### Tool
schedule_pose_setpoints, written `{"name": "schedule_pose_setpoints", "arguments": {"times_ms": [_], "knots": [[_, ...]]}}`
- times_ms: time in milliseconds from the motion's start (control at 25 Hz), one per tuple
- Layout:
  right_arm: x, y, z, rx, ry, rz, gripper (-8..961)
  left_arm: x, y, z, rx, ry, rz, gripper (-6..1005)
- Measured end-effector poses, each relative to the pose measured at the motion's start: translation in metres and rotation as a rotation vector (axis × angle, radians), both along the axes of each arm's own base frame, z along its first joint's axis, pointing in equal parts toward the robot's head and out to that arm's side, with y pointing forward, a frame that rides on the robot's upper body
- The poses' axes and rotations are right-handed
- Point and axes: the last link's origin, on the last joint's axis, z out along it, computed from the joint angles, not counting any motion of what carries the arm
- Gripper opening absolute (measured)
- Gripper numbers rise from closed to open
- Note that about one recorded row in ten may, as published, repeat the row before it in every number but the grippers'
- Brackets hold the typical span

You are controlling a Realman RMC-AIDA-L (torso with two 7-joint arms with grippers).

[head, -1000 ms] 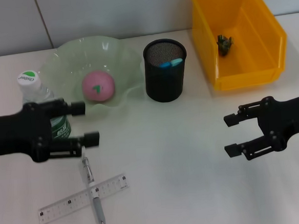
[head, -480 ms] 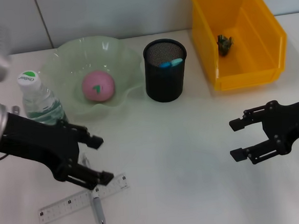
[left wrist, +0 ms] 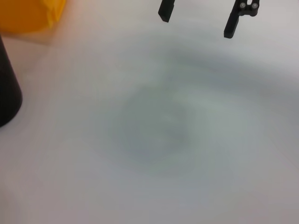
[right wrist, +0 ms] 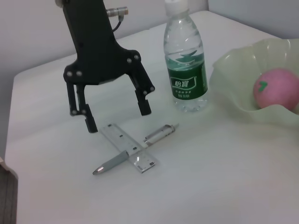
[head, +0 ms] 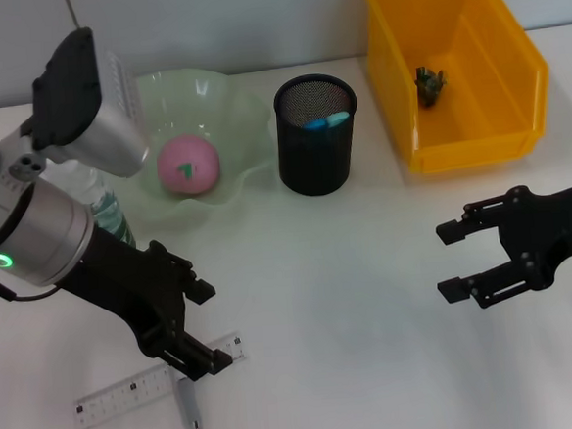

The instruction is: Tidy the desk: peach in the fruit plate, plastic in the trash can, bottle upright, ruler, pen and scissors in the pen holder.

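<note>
My left gripper (head: 209, 327) hangs open just above the pen (head: 190, 410) and the clear ruler (head: 117, 397), which lie crossed near the table's front left. In the right wrist view the left gripper (right wrist: 118, 118) has one finger on each side of the ruler (right wrist: 122, 139) and pen (right wrist: 161, 134), touching neither. The bottle (right wrist: 185, 70) stands upright, partly hidden by the left arm in the head view. A pink peach (head: 187, 165) lies in the green fruit plate (head: 227, 96). Blue handles, apparently the scissors (head: 326, 121), show inside the black pen holder (head: 318, 163). Crumpled plastic (head: 430, 84) lies in the yellow trash can (head: 511, 61). My right gripper (head: 452, 259) is open, low at the right.
The left arm's bulky wrist (head: 31, 218) covers the table's left side in the head view. In the left wrist view the pen holder (left wrist: 7, 91) and the trash can (left wrist: 25, 14) sit at the edge, with the right gripper's fingers (left wrist: 231, 23) farther off.
My left arm left the bottle's side and swung down over the crossed ruler and pen, its wrist turned. The right gripper barely shifted.
</note>
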Motion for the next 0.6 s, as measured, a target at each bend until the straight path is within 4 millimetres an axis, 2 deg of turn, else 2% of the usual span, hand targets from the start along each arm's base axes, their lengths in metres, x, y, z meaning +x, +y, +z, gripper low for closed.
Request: {"name": "schedule_pose_setpoints", "arguments": {"times_ms": [600], "knots": [[-0.002,0.002,0.000,-0.001,0.000,0.002,779,0.003,-0.002,-0.039,0.005,0.072,-0.082,780]]}}
